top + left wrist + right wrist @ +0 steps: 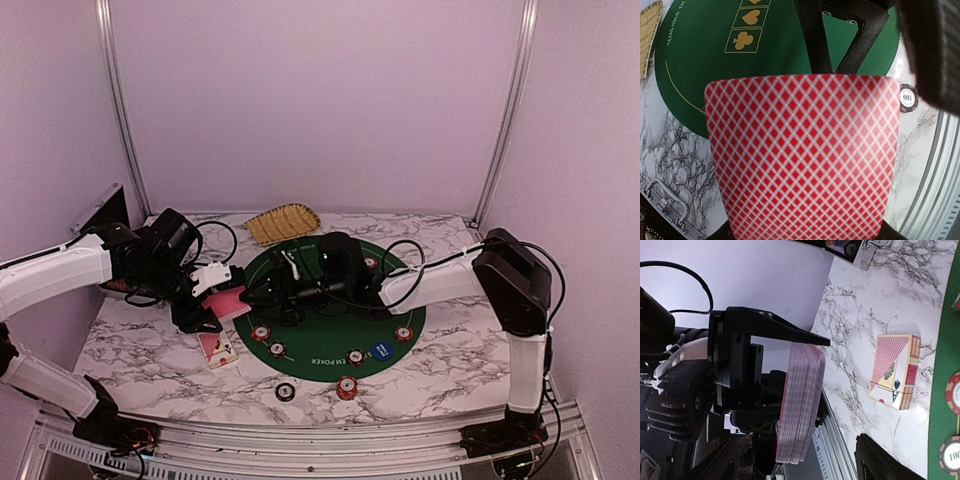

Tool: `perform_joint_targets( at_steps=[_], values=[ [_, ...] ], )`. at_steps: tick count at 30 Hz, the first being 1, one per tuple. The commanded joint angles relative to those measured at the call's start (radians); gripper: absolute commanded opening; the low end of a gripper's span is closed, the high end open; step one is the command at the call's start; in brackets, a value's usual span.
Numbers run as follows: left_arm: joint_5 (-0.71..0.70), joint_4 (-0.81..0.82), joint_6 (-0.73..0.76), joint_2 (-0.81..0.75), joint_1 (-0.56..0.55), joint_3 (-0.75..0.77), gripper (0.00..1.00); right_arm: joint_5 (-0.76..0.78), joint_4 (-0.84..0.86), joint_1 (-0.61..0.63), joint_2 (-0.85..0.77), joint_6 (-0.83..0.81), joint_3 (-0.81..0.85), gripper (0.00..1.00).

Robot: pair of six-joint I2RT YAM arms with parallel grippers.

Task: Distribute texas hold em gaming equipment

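Seemingly mid-deal, the left gripper (224,305) pinches the card deck (805,160) at the left edge of the green mat (322,338); the right gripper (262,297), finger spread unclear, likely must lift one card from it next.

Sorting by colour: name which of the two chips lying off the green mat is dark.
The left chip on the marble table; the right chip beside it is red.

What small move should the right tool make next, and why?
Probably ease the right tool forward and pinch one card off the deck. The left tool holds the deck out toward it, and the right jaws stand open close by it.
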Motion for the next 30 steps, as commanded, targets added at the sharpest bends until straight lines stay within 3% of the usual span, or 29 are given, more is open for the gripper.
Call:
perform_joint_targets(
  at_steps=[1,23,25,30],
  values=[
    [0.001,-0.017,0.011,-0.028,-0.007,0.022,0.00,-0.022,0.068,-0.001,0.058,0.049,0.062,0.76],
    [-0.037,-0.015,0.045,-0.017,-0.019,-0.010,0.00,-0.069,0.190,0.019,0.196,0.168,0.173,0.61],
    [-0.039,-0.015,0.044,-0.014,-0.020,-0.008,0.00,-0.073,0.201,0.020,0.203,0.178,0.178,0.56],
    [-0.045,-0.010,0.044,-0.009,-0.020,-0.005,0.00,-0.074,0.229,0.020,0.217,0.204,0.184,0.30]
  ],
)
